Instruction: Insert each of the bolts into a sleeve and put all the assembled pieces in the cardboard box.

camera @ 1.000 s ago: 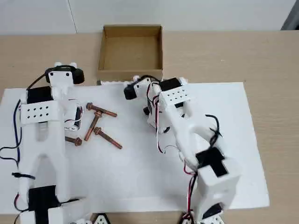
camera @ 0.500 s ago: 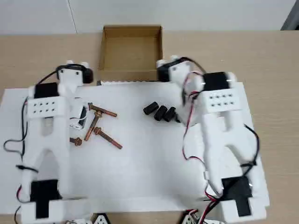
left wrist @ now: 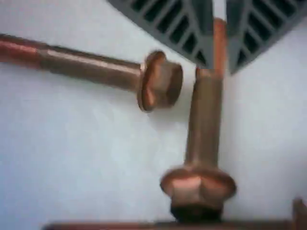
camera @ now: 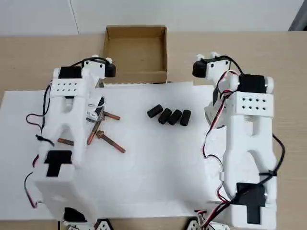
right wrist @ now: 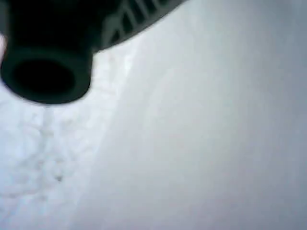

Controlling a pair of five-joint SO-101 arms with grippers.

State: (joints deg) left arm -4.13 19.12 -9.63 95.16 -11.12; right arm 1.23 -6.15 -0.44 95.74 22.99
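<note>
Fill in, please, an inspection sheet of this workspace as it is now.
Surface: white sheet on a wooden table.
Job's things: four black sleeves in a row; four copper bolts on the sheet; cardboard box empty.
Clutter: nothing seen.
Grippers: left gripper open just above one bolt; right gripper low over the sheet.
Cables: red, black and white wires along both arms.
Surroundings: pale surface beyond the table.

Bright, even light falls from above; the white sheet [camera: 153, 167] carries only soft, faint shadows. Warm highlights gleam on the centre-right bolt [left wrist: 204, 129].
</note>
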